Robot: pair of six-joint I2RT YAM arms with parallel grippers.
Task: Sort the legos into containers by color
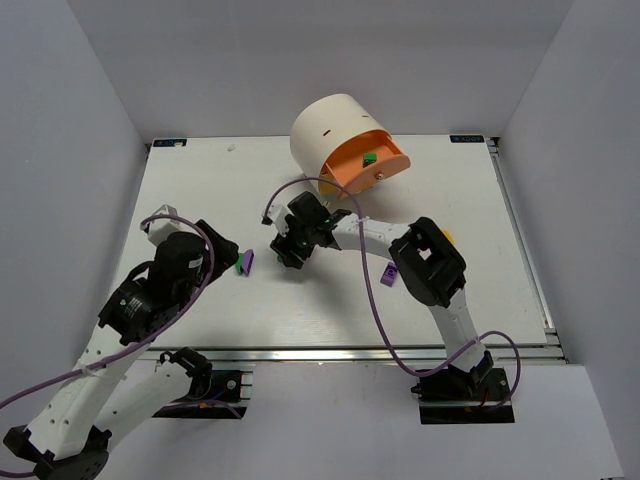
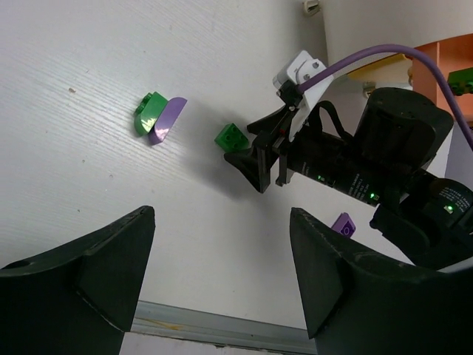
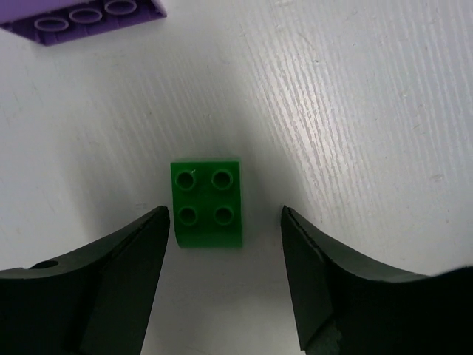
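Observation:
My right gripper (image 1: 291, 250) is open and hangs just above a small green lego (image 3: 207, 203), which lies on the table between its fingertips, nearer the left one. A purple lego (image 3: 81, 18) lies just beyond it. My left gripper (image 1: 230, 258) is open and empty, next to a joined green and purple lego pair (image 2: 159, 118). The green lego also shows in the left wrist view (image 2: 231, 137). The cream-white drum (image 1: 325, 128) lies at the back with one orange drawer (image 1: 385, 172) pulled open, a green lego (image 1: 370, 158) inside. Another purple lego (image 1: 389, 275) lies by the right arm.
Purple cables loop over both arms. A yellow-orange piece (image 1: 451, 239) shows behind the right arm's elbow. The table's metal front rail (image 1: 350, 352) runs along the near edge. White walls close in the left, right and back sides.

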